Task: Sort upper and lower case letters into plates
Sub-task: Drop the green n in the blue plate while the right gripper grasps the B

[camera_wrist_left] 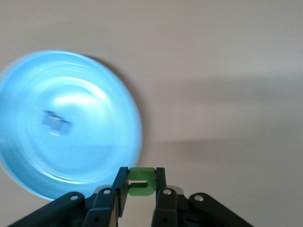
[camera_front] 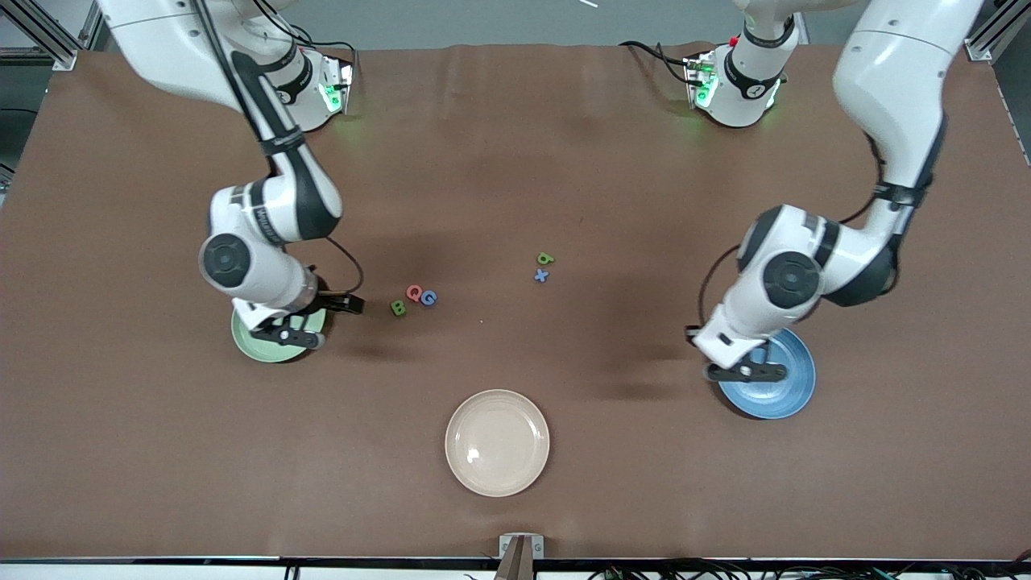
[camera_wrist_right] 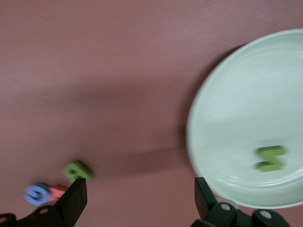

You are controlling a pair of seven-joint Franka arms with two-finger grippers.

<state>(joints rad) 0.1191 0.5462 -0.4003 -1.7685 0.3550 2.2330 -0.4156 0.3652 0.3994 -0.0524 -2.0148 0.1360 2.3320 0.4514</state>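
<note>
A small green toy letter [camera_wrist_left: 140, 181] is pinched in the left gripper [camera_wrist_left: 141, 189] over the round blue plate [camera_front: 785, 393] (a blue letter [camera_wrist_left: 55, 123] inside); the right gripper [camera_wrist_right: 137, 198], spread wide and empty, is over the pale green plate [camera_wrist_right: 246, 113] holding a green N [camera_wrist_right: 271, 158]; green B [camera_front: 398, 308], red Q [camera_front: 414, 293] and blue G [camera_front: 428, 298] lie mid-table.

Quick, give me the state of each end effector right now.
Left end effector: shut on a small green letter, beside the blue plate.
Right end effector: open, empty, by the pale green plate.
</note>
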